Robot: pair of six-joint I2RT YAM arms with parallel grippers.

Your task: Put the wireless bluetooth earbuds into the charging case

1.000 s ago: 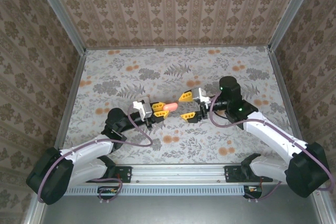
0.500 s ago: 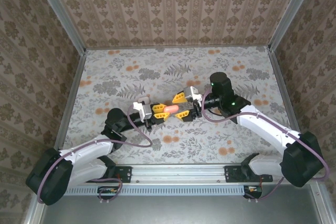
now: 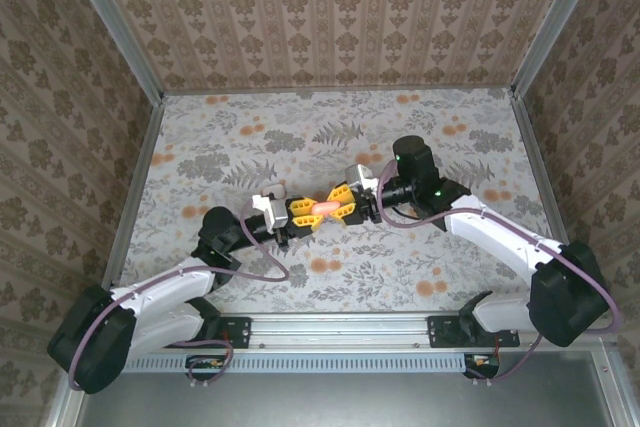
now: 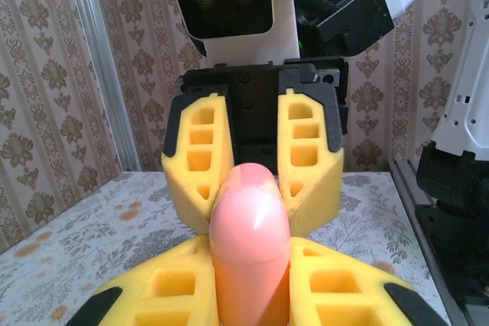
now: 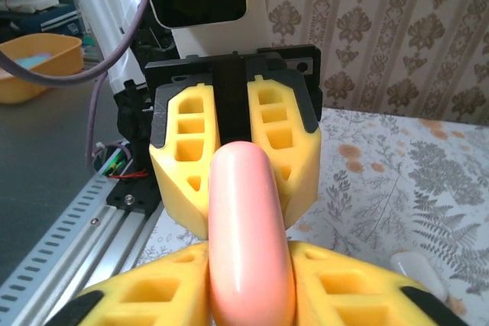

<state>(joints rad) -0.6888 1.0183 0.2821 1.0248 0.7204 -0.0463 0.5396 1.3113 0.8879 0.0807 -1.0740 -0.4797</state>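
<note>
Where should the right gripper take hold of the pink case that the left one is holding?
By its free rounded end, coming head-on from opposite the left gripper, pinching its narrow sides. The pink case is a smooth oblong held level, and the left gripper covers the other end.

walls [image 3: 330,17]: brown damask wallpaper | tabletop [image 3: 250,137]: floral grey-orange | posts [image 3: 113,22]: aluminium

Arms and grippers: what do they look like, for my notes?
The left arm and right arm have white links, black joints and looping purple cables. The left gripper and right gripper carry yellow wedge fingers with rectangular cut-outs and black trim. Green lights glow on the right arm.
</note>
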